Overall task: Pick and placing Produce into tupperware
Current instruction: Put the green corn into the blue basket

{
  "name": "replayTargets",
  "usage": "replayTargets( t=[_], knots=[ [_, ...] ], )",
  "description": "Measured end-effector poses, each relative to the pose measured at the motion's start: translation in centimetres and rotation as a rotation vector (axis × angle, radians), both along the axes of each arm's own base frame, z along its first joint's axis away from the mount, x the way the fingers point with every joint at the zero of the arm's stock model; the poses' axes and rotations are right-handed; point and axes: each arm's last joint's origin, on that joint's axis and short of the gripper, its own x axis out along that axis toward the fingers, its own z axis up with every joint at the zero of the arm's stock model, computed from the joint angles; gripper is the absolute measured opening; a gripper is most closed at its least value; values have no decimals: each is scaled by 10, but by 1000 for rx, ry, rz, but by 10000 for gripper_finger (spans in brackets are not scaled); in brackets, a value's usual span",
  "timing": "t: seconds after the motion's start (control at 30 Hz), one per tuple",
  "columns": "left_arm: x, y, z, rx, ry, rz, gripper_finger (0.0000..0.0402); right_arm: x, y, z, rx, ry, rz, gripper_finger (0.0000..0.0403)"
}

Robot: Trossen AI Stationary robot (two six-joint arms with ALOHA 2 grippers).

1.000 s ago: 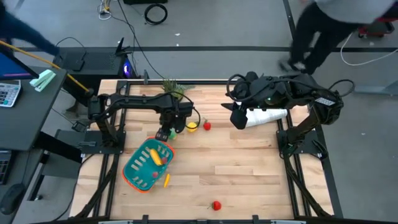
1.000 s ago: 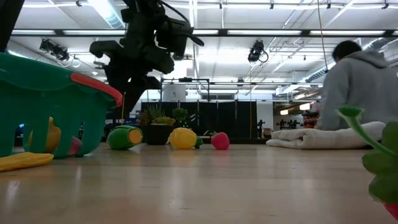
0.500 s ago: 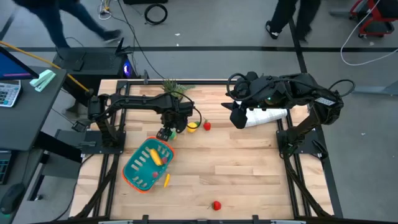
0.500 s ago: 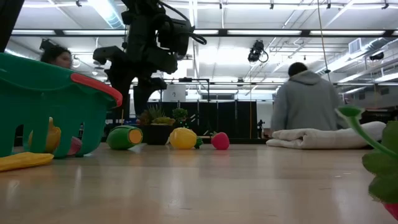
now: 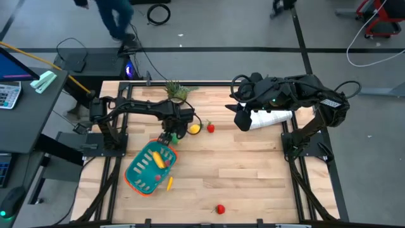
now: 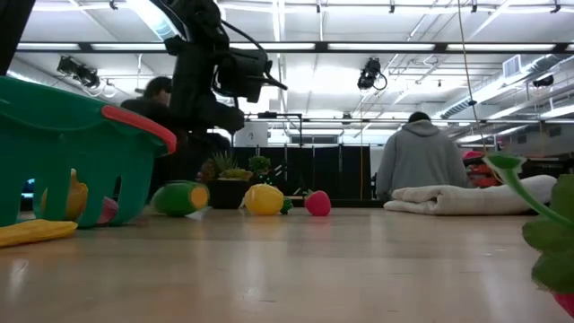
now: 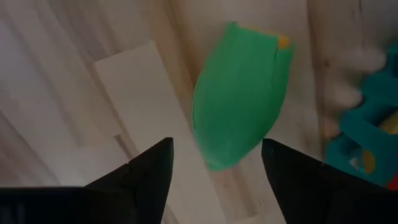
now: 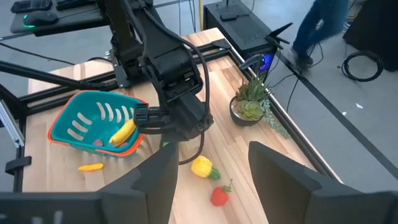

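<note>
Green piece (image 7: 239, 102) on the table just ahead of the left gripper (image 7: 214, 165), fingers spread wide, beside teal basket (image 7: 367, 130).

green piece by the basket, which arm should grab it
Left. The left gripper hangs right above the green piece with its jaws open on either side, next to the basket. The right gripper waits over the folded cloth, across the table.

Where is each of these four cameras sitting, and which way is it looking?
High: overhead, looking straight down; both arms show.
Low: table height, looking across to the room; left arm above.
Left wrist: over the green piece, open left gripper framing it.
Right wrist: looking across at the tupperware; its own fingers show.
High and low share the lemon.
</note>
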Motion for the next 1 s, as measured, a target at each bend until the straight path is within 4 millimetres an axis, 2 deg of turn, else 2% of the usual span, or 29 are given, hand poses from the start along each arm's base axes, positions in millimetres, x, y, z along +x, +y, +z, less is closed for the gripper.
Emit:
replayTargets(
  t=[0.3, 0.73, 1.0],
  knots=[
    [4, -9, 0, 2, -20, -25, 246, 0, 0, 0, 1, 0, -1, 203],
    [17, -24, 0, 2, -142, -76, 241, 0, 0, 0, 1, -1, -1, 203],
    [16, -24, 0, -4, -129, 41, 239, 0, 0, 0, 5, -3, -3, 203]
  ],
)
